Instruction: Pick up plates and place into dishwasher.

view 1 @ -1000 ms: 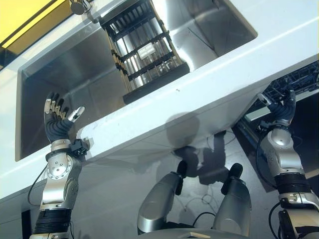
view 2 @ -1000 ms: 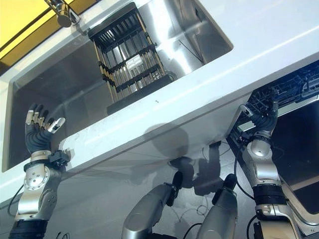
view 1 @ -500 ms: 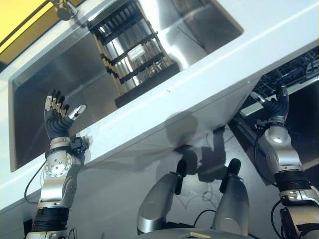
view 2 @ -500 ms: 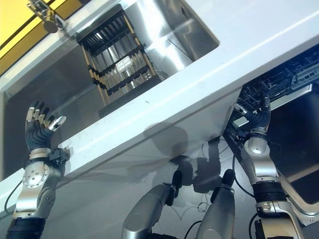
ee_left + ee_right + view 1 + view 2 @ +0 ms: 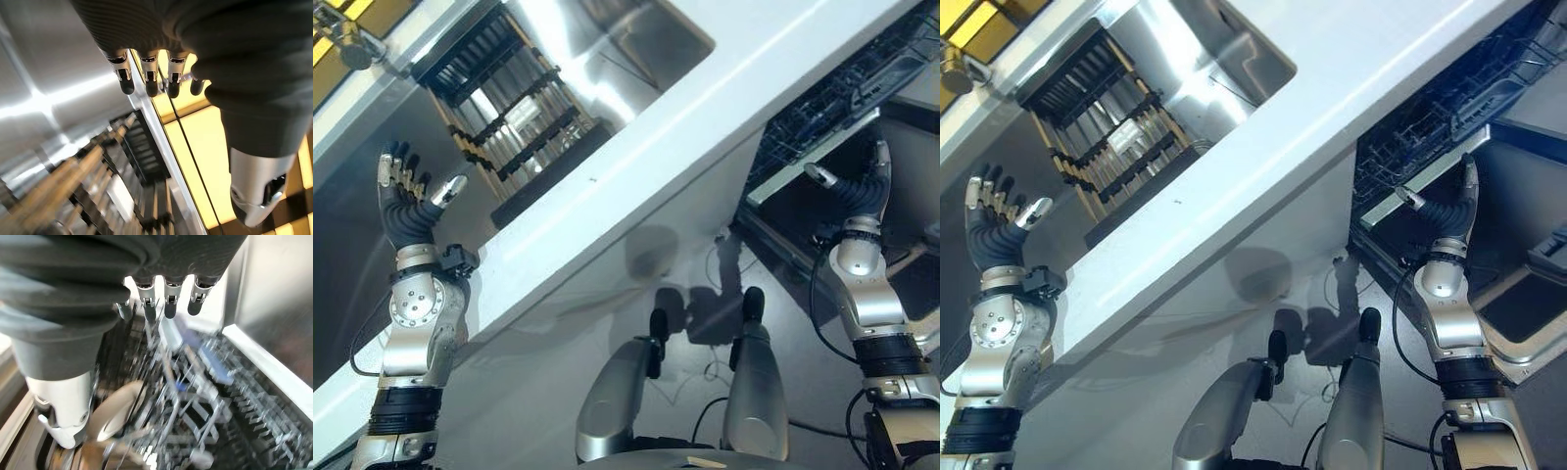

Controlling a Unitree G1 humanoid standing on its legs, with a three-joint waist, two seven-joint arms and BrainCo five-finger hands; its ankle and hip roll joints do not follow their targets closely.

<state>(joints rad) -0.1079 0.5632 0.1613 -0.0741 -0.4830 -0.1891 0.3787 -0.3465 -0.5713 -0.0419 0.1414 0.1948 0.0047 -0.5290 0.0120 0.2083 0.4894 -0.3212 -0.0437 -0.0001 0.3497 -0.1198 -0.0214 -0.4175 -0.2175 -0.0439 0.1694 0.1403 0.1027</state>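
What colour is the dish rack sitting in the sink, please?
The dish rack is black with tan wooden pegs, clearest in the left eye view.

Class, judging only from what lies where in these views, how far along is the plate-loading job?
Done: the dishwasher rack stands open, and the right wrist view shows a pale round dish among its wires. In hand: nothing; left hand and right hand are both open. Left: the dish rack in the sink; whether plates remain there is unclear.
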